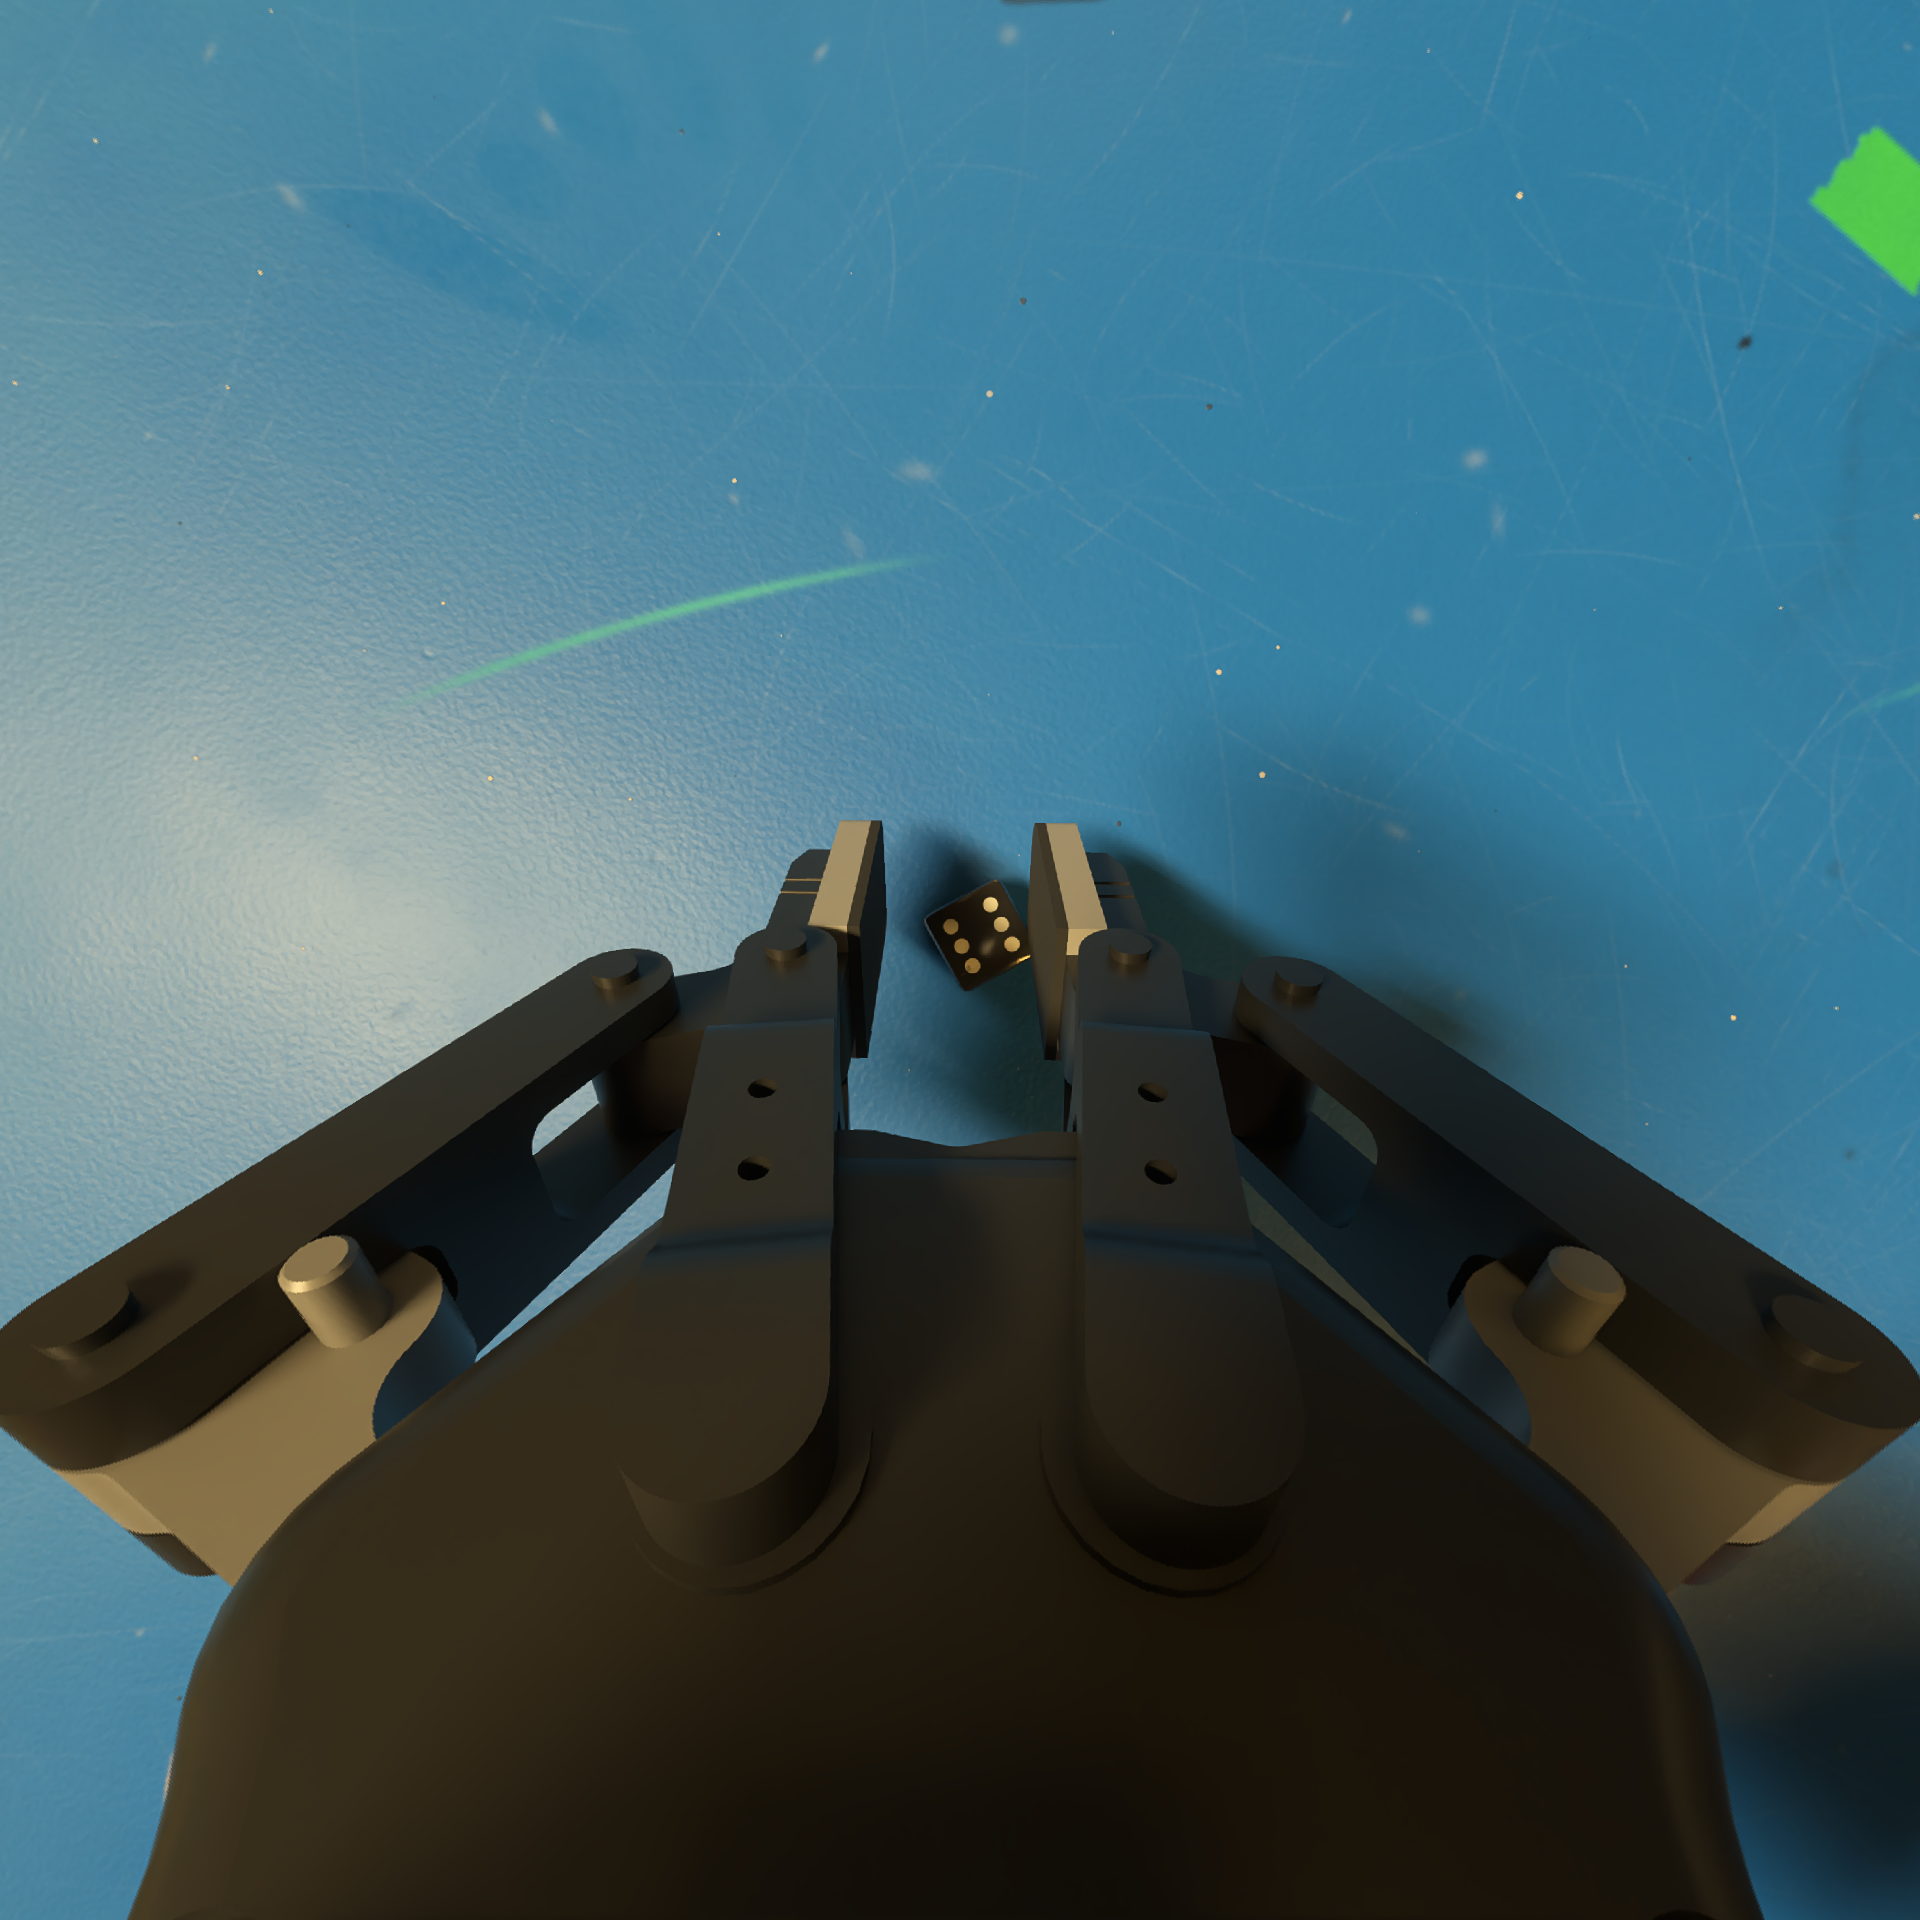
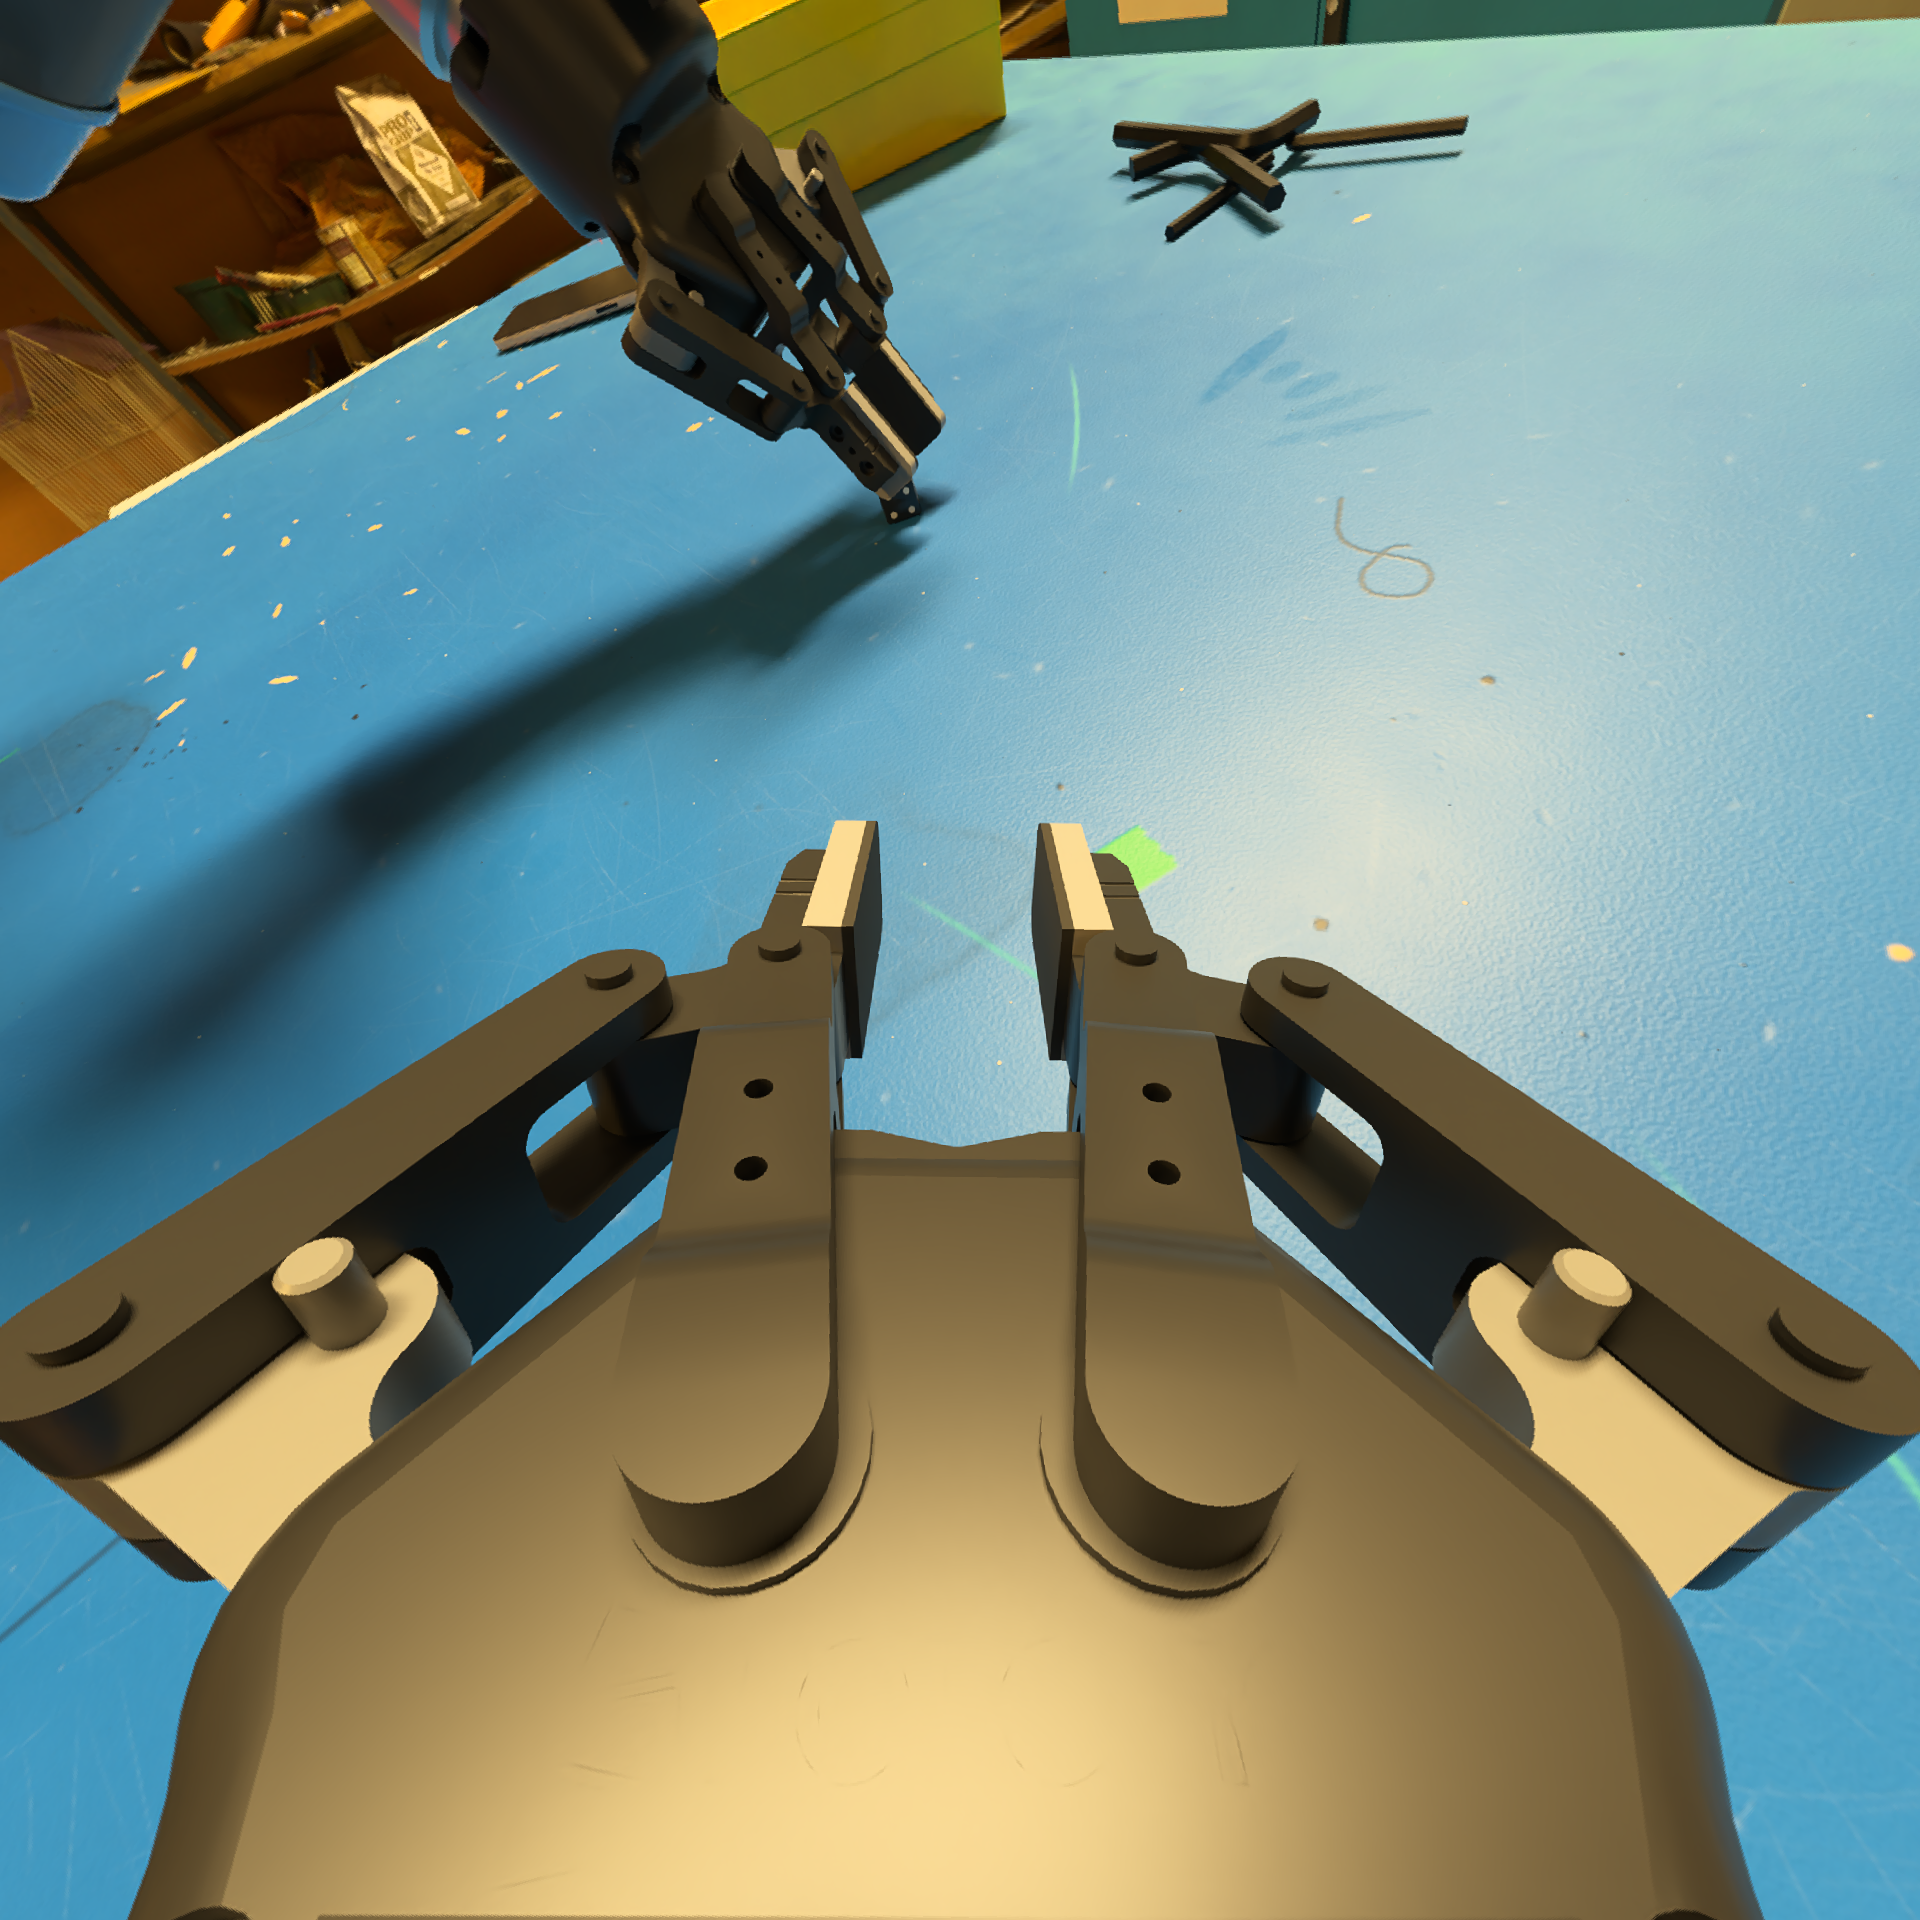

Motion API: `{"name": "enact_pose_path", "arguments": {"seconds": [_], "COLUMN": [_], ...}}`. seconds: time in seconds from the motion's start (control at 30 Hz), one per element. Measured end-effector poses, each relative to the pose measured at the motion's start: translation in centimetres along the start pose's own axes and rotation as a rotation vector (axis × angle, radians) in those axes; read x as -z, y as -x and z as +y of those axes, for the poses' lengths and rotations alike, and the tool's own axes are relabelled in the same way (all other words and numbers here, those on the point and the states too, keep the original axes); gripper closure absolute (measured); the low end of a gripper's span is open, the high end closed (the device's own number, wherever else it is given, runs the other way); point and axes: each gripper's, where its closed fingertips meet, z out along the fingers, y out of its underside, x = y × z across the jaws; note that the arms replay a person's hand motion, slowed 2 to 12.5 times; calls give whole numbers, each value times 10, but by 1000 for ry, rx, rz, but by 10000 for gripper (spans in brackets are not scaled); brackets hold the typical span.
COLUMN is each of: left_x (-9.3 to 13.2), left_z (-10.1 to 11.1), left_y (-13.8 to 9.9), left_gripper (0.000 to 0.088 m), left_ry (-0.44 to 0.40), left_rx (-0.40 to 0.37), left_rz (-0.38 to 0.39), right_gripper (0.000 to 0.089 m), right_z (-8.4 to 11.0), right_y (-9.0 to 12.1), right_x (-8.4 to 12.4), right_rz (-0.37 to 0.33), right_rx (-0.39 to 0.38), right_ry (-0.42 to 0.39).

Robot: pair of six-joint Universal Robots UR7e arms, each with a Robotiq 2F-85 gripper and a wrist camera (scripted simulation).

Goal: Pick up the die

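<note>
Black with pale pips, the die sits on the blue desk between the left hand's slightly parted fingers, nearer the 3 o'clock one, looking light, hard and slippery, best pinched on opposite flat faces; the right hand hovers part-open, empty.

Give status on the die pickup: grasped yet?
Approach done: the left gripper is down at the table with the black die between its open fingers, closer to one finger. Not grasped, since gaps show around the die. Left: close and lift. The right gripper hangs open, away from the die.
</note>
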Motion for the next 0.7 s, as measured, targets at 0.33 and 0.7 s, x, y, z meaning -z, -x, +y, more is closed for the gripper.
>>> {"name": "enact_pose_path", "arguments": {"seconds": [0.33, 0.7], "left_x": [0, -1], "left_z": [0, 0], "left_y": [0, 3], "left_gripper": [623, 580], "left_ry": [-9, -22], "left_rx": [26, 60], "left_rz": [8, 10], "right_gripper": [625, 624], "right_z": [0, 1], "right_y": [0, 0], "right_x": [-1, -2], "right_rz": [-1, 0], "right_rx": [-1, -2], "right_ry": [1, 8]}}
